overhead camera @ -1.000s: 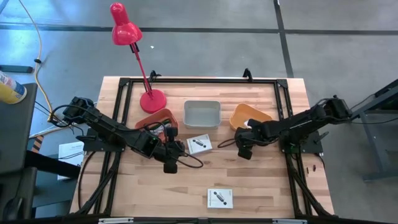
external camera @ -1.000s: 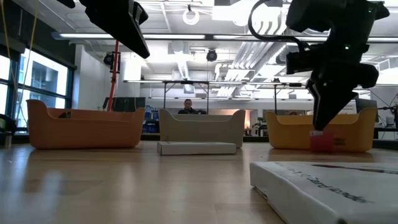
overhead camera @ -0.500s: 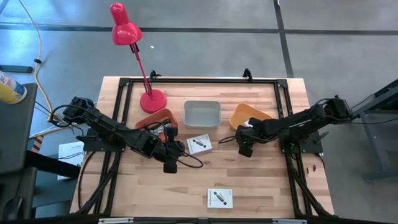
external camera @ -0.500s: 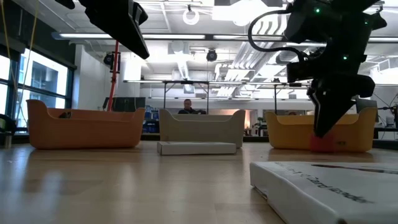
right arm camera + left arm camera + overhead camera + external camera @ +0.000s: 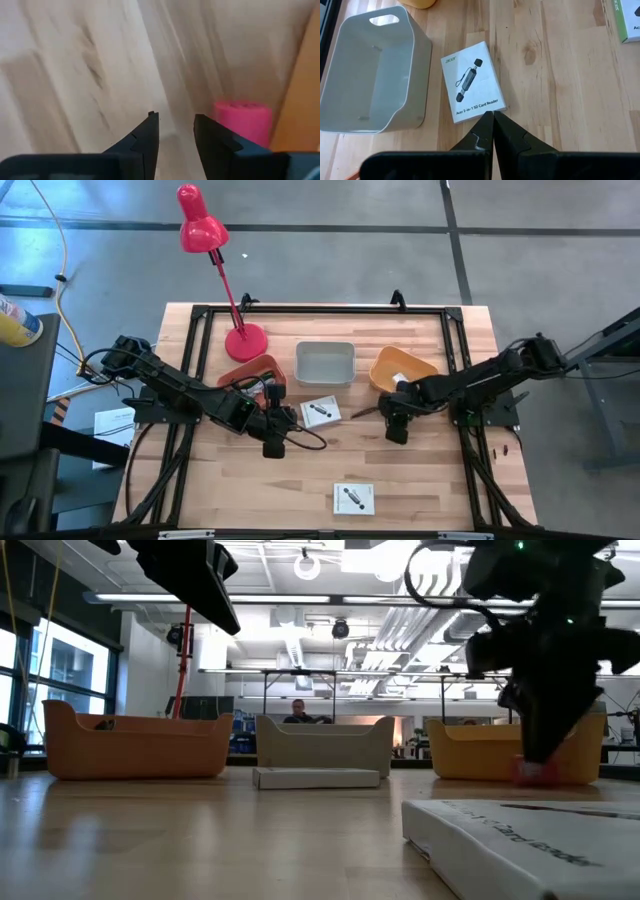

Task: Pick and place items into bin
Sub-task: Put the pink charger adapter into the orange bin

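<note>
A tiny pink block (image 5: 243, 121) lies on the wood by the orange bin's wall (image 5: 300, 90); the low view shows the block (image 5: 537, 772) on the table before that bin (image 5: 480, 750). My right gripper (image 5: 176, 125) points steeply down over it, open, and the block is beside one finger, outside the gap. From above, this gripper (image 5: 396, 430) stands just near of the orange bin (image 5: 400, 367). My left gripper (image 5: 493, 116) is shut and hangs in the air, its tips aimed at a white packet (image 5: 472, 82) lying flat by the grey bin (image 5: 370, 75). My right gripper has one finger (image 5: 220, 137) close beside the pink block. Whether it touches the block, I cannot tell. Nothing sits between the two fingers.
A second white packet (image 5: 353, 498) lies near the front edge. A red-orange bin (image 5: 250, 370) stands left of the grey bin (image 5: 325, 362), with a red desk lamp (image 5: 245, 340) behind it. A black cable loops by the left arm (image 5: 310, 442). A person shows far behind (image 5: 302, 712).
My right gripper has sunk a little toward the pink block and tipped more steeply down, drifting toward the table's right in the low view. Its fingers keep the same gap.
</note>
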Robot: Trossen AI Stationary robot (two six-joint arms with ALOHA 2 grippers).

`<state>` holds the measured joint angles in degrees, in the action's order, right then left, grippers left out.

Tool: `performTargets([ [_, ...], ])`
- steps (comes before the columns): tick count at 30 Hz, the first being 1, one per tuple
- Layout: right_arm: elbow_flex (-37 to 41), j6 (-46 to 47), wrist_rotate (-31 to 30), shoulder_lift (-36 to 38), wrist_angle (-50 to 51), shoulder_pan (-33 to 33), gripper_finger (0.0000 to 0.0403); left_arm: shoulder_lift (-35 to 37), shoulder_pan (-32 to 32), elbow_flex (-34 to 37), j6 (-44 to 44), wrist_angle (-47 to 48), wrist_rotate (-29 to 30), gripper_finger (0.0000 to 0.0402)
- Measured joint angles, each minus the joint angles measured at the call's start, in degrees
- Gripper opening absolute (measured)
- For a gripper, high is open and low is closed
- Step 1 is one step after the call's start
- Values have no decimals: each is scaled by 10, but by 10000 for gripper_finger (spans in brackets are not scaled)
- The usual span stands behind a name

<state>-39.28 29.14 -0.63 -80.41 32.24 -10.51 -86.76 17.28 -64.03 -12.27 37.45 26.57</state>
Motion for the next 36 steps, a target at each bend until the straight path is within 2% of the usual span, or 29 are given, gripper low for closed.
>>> performTargets([
  [4, -1, 30, -5, 8, 3, -18, 114, 0, 0, 0, 0, 0, 0, 1],
  [9, -27, 20, -77, 46, 48, -29, 114, 0, 0, 0, 0, 1, 0, 1],
  [13, -30, 6, -98, 59, 83, -19, 114, 0, 0, 0, 0, 0, 0, 1],
  [23, -29, -29, -108, 54, 92, 8, 114, 0, 0, 0, 0, -2, 0, 1],
  [29, -29, -64, -63, 54, 80, 28, 114, 0, 0, 0, 0, -1, 0, 1],
  [36, -29, -84, -57, 32, 75, 35, 114, 0, 0, 0, 1, -1, 0, 1],
])
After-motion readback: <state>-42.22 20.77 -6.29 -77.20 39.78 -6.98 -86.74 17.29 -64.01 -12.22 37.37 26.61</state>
